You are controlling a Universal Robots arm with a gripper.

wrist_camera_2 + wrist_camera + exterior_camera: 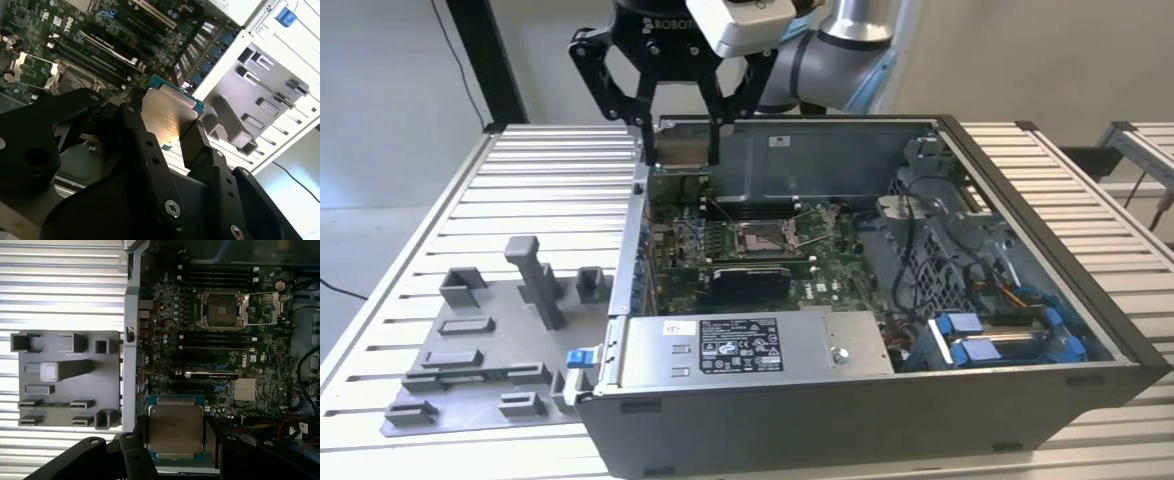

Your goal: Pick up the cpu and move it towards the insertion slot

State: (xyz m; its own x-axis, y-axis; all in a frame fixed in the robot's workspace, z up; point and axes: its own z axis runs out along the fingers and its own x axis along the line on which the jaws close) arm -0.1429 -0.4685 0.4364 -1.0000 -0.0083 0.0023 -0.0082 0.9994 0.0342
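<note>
Slatted table [547, 160] carries the open computer case [1067, 300]; gripper [680, 140] clamps the cpu [175, 432] above its wall, insertion slot [221, 310] apparently uncovered.

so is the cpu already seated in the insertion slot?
No. In the first wrist view the cpu sits between the fingers of the gripper, apart from the insertion slot, whose centre is bare.

White label [724, 345] is sitting on the power supply [854, 350], lower centre of the exterior view, its print reading too small to make out. White lettering [674, 22] is showing at top edge on the arm's black housing [640, 30], cut off.
</note>
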